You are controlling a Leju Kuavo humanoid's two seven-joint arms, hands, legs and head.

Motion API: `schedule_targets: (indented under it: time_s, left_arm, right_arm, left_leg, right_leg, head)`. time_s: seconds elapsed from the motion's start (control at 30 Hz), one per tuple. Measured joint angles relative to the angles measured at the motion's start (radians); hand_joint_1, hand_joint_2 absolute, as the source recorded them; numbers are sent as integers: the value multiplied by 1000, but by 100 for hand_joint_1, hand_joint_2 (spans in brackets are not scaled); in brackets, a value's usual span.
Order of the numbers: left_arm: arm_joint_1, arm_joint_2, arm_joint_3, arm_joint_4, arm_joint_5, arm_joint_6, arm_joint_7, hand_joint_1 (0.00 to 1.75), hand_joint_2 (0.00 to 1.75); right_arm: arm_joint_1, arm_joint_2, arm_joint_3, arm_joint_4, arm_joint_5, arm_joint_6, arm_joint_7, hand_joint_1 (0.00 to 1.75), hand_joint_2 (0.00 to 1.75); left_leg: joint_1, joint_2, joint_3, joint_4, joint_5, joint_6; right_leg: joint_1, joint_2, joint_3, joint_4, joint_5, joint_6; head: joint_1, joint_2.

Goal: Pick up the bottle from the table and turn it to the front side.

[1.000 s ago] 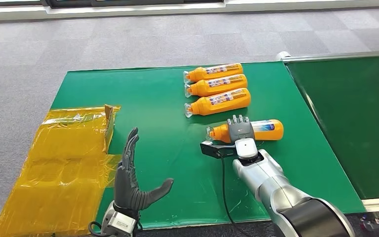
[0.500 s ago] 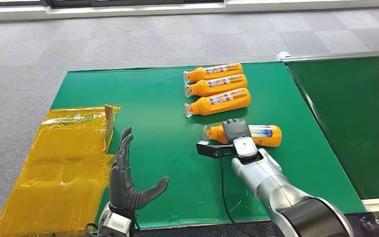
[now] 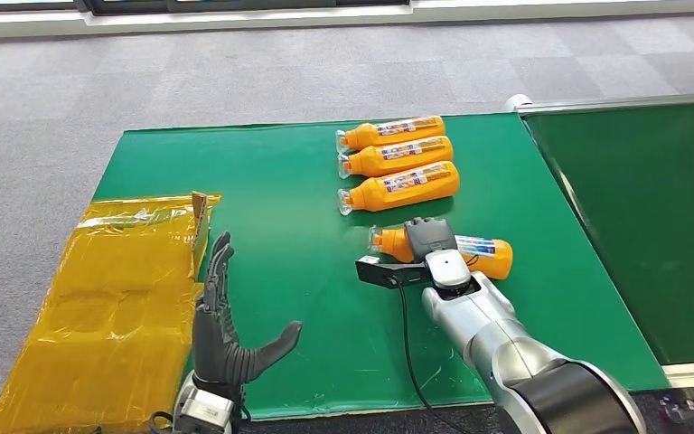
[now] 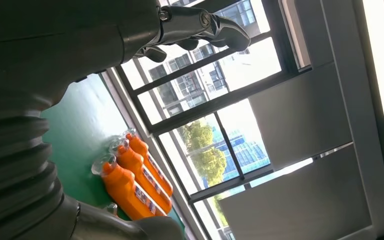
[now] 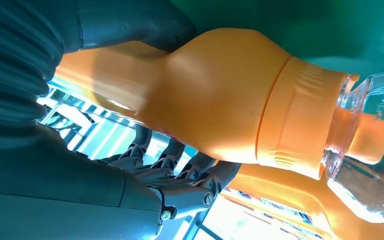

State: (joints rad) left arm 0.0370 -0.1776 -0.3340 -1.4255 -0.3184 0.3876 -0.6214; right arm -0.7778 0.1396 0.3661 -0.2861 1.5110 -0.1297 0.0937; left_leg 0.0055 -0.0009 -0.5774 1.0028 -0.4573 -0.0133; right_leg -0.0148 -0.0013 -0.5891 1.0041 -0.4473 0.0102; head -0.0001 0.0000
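orange bottle (image 3: pixel 483 252), clear cap, label sideways

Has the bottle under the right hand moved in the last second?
Yes. The bottle slid slightly left and tilted, its base end now lower, judged against the three bottles.

Four orange bottles (image 3: pixel 398 159) lie on the table, beside one yellow bag (image 3: pixel 117 298).

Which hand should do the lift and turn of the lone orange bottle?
Right. The right hand already wraps the lone orange plastic bottle; the left hand is held open, well away near the yellow plastic sheet.
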Motion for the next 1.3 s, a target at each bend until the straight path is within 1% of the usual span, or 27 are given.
schedule_targets:
  time_s: [0.07, 0.13, 0.23, 0.3, 0.37, 0.4, 0.6, 0.77, 0.87, 0.97, 1.17, 1.3]
  left_arm:
    - [1, -1, 4, -1, -3, 0, 0, 0, 175]
    - [4, -1, 8, -2, -6, 1, 0, 0, 175]
    - [10, -1, 12, -7, -10, 7, 0, 0, 175]
    - [15, -1, 15, -13, -12, 15, 0, 0, 175]
    - [20, -2, 21, -19, -17, 19, 1, 0, 175]
    - [22, -3, 25, -22, -20, 20, 2, 0, 175]
    - [33, -9, 38, -32, -31, 20, 2, 0, 175]
    - [36, -10, 44, -35, -33, 20, 2, 0, 175]
    - [37, -10, 52, -37, -47, 20, 2, 0, 175]
    - [37, -13, 66, -45, -77, 17, 4, 0, 175]
    - [13, -16, 114, -53, -95, -26, 4, 0, 175]
    - [-16, -16, 146, -47, -94, -42, 4, 0, 175]
  right_arm:
    - [2, 0, 0, 0, 0, -22, -2, 175, 175]
    - [5, 1, -1, -3, 3, -70, -2, 175, 175]
    - [6, 8, -1, -17, 5, -159, -2, 175, 175]
    - [7, 17, -3, -41, 0, -243, -7, 175, 175]
    - [11, 27, -11, -93, -8, -318, -14, 175, 175]
    - [18, 31, -17, -131, -10, -333, -16, 175, 175]
    - [89, 35, -40, -351, -11, -337, -24, 175, 175]
    - [148, 35, -52, -468, -6, -335, -34, 175, 175]
    - [186, 36, -54, -538, -26, -336, -59, 175, 175]
    - [250, 37, -56, -635, -100, -334, -117, 175, 175]
    - [422, 52, -46, -843, -343, -334, -294, 175, 175]
    - [505, 63, -24, -950, -486, -332, -387, 175, 175]
  left_leg:
    - [0, 0, 0, 0, 0, 0]
    - [0, 0, 0, 0, 0, 0]
    - [0, 0, 0, 0, 0, 0]
    - [0, 0, -1, 0, 0, 0]
    - [0, 0, -1, 0, 0, 0]
    - [0, 0, -1, 0, 0, 0]
    - [0, -1, -2, 0, 0, 0]
    - [0, -1, -2, 0, 0, 0]
    - [0, -1, -2, 0, 0, 0]
    - [0, -1, -2, 0, 0, 0]
    - [1, -1, -3, 0, -1, -1]
    - [1, -1, -3, 0, -1, -1]
  right_leg:
    - [0, 0, 0, 0, 0, 0]
    - [0, 0, 0, 0, 0, 0]
    - [0, 0, 0, 0, 0, 0]
    - [0, 0, -1, 0, 0, 0]
    - [0, 0, -2, 0, 0, 0]
    - [0, 0, -2, 0, 0, 0]
    - [0, -1, -2, 0, 0, 0]
    - [0, -1, -2, 0, 0, 0]
    - [0, -1, -2, 0, 0, 0]
    - [1, -1, -2, 0, 0, 0]
    - [1, -1, -3, 0, -1, -1]
    - [1, -1, -3, 0, -1, -1]
  head:
    - [0, 0]
    - [0, 0]
    - [0, 0]
    - [0, 0]
    - [0, 0]
    - [0, 0]
    - [0, 0]
    - [0, 0]
    - [0, 0]
    - [0, 0]
    - [0, 0]
    - [0, 0]
